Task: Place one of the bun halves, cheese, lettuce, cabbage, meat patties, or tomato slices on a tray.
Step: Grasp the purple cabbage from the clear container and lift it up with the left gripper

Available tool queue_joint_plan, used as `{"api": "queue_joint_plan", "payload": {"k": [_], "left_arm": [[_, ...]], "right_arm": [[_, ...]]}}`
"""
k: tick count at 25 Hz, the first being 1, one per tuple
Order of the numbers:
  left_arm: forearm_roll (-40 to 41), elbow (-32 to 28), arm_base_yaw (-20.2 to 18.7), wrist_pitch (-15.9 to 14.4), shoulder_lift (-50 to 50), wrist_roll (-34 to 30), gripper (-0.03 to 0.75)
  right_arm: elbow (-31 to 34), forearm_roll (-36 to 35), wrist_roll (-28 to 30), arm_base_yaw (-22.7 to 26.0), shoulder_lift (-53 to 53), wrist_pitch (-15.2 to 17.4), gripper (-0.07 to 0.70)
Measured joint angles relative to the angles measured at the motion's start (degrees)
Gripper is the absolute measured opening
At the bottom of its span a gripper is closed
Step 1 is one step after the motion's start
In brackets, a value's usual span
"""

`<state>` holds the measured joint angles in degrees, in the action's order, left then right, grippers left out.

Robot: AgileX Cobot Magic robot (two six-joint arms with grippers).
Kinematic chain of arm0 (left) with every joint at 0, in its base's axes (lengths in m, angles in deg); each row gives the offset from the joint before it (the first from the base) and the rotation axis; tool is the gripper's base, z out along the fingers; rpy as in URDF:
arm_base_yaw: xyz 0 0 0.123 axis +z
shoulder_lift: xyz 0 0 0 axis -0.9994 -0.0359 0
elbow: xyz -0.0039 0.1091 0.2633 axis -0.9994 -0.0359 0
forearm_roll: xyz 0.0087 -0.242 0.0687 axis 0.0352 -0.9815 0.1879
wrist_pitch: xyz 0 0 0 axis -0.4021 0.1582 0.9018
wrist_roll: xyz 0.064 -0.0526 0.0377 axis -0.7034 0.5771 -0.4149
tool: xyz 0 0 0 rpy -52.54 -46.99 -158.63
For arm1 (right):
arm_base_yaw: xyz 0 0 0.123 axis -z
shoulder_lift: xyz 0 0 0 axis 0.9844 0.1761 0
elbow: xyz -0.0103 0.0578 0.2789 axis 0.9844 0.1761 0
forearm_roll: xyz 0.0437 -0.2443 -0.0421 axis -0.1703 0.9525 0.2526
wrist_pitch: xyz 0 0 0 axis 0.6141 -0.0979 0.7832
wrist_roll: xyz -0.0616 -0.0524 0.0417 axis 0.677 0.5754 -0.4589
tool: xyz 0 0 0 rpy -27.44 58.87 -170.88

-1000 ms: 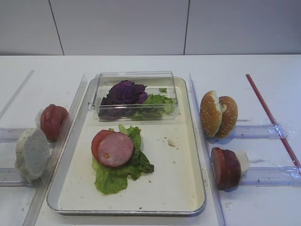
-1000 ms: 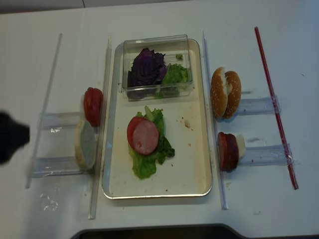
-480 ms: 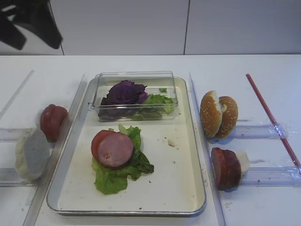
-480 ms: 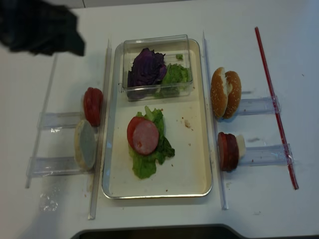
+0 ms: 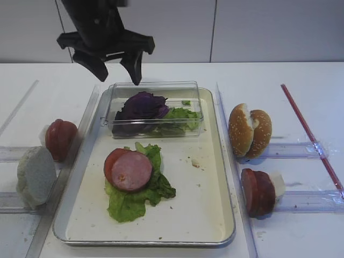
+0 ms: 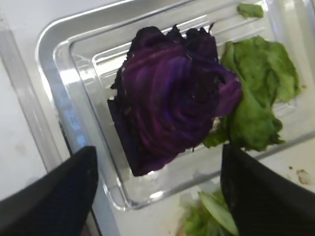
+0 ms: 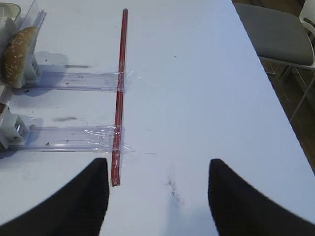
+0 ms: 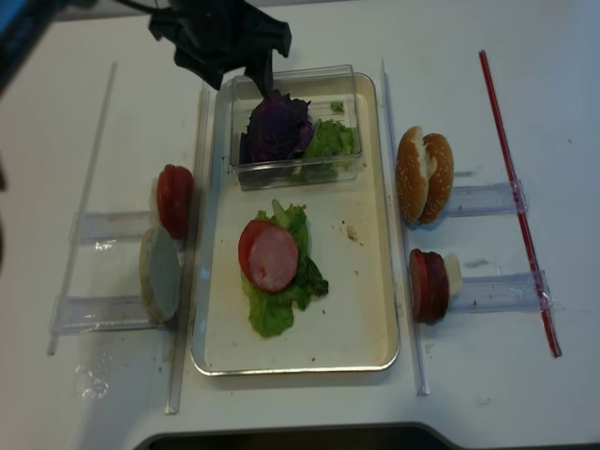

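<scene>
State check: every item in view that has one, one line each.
left end effector: open, empty, above the box's back-left corner
right end effector: open, empty, over bare table
clear box: lidless, on the tray's far end
cabbage: in the box, untouched
tray: holds lettuce topped with tomato slice and meat slice
bun halves: on edge in their holder, off tray
</scene>
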<state>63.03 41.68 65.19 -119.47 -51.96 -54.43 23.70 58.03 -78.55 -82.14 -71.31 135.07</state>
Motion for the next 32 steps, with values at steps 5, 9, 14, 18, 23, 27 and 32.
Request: {"api": "queue_joint_plan", "payload": {"k": [5,9,14,18,23,27,32], "left_arm": [[0.04,4.66,0.0,0.22,-7.54,-1.57,0.484],[-2.12,6.68,0.0,0.44,-11.13,-2.17,0.484],[-3.36,7.69,0.0,0.61,-13.83,-3.17,0.484],[-3.55,7.69,0.0,0.61,-15.43,-3.31,0.474],[-3.69,8.02,0.0,0.77,-15.57,-4.53,0.344],[-3.69,8.06,0.0,0.81,-15.57,-4.8,0.174],[-3.69,8.65,0.0,0.81,-15.57,-4.8,0.072]], "right_arm": [[0.0,0.0,0.0,0.0,0.0,0.0,0.459],[0.0,0.0,0.0,0.0,0.0,0.0,0.459],[0.0,0.0,0.0,0.0,0.0,0.0,0.459],[0.0,0.0,0.0,0.0,0.0,0.0,0.459],[0.0,0.0,0.0,0.0,0.0,0.0,0.459],[0.0,0.0,0.0,0.0,0.0,0.0,0.459],[0.0,0.0,0.0,0.0,0.0,0.0,0.459]]}}
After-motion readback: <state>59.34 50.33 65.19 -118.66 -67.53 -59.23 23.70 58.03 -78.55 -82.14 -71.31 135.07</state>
